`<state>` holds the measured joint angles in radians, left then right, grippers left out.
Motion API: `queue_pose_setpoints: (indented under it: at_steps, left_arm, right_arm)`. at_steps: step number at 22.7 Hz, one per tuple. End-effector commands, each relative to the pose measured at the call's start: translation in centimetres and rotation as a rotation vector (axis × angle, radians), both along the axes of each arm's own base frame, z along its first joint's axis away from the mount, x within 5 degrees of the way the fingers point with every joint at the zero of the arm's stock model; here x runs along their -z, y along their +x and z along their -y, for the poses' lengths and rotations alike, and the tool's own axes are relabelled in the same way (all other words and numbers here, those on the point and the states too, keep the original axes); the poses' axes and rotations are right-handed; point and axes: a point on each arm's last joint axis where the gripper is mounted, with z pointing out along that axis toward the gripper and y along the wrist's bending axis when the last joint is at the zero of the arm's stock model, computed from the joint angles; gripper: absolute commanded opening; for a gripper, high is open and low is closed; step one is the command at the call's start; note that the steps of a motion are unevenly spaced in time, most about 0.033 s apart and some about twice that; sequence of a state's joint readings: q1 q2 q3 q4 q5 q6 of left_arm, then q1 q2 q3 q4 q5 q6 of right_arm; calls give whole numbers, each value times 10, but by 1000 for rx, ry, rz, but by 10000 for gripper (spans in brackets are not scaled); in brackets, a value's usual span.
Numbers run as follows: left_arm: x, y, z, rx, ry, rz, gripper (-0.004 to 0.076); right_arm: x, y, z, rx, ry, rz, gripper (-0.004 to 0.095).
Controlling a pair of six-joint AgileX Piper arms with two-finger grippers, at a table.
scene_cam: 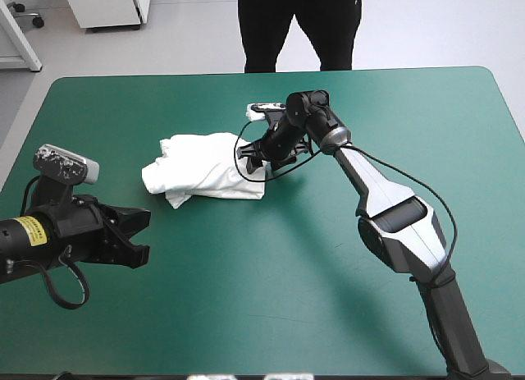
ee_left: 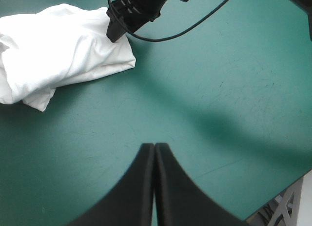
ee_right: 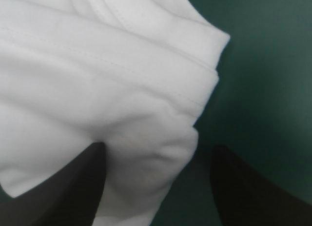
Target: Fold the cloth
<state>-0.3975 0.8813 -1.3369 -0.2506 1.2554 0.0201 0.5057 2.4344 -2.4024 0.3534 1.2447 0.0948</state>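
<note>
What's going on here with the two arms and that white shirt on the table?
The white T-shirt lies as a folded bundle on the teal-green table. The right gripper is down at the bundle's edge on the right arm's side, fingers open, with a corner of the cloth between them. The left gripper is shut, holds nothing, and sits well clear of the shirt, nearer the table's left edge.

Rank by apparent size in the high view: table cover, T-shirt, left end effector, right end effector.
1. teal-green table cover
2. T-shirt
3. left end effector and right end effector: look alike; the left is nearer the camera, so it ranks above the right.
</note>
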Motion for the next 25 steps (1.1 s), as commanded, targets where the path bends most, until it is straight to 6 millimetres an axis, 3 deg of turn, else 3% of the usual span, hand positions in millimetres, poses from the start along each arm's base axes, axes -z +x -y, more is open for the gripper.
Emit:
queue_pose_setpoints:
  at_steps: [1, 2, 4, 5, 10, 15, 20, 25]
  left_arm:
    - [-5, -4, 1, 12, -16, -9, -9]
    - [-5, -4, 1, 12, -16, -9, -9]
    - [-5, -3, 1, 13, -15, -9, -9]
    - [-5, -4, 1, 14, -14, -11, -9]
    - [-5, -4, 1, 4, -23, -19, -9]
    - [-5, -4, 1, 2, -37, -29, -9]
    - [-5, -5, 3, 1, -64, -47, -9]
    - [-6, -6, 5, 14, -83, -55, -9]
  right_arm:
    - [-42, 0, 1, -9, 98, 141, 505]
    - [-43, 2, 1, -1, 104, 171, 394]
    - [-48, 9, -1, -8, 129, 278, 25]
    - [-50, 12, -2, -20, 139, 320, -5]
    - [-47, 12, -2, -122, 105, 367, -17]
    - [-35, 13, 13, -168, -12, 307, -17]
    - [-26, 28, 67, -102, -105, 226, -17]
    - [-11, 24, 110, -41, -151, 159, -17]
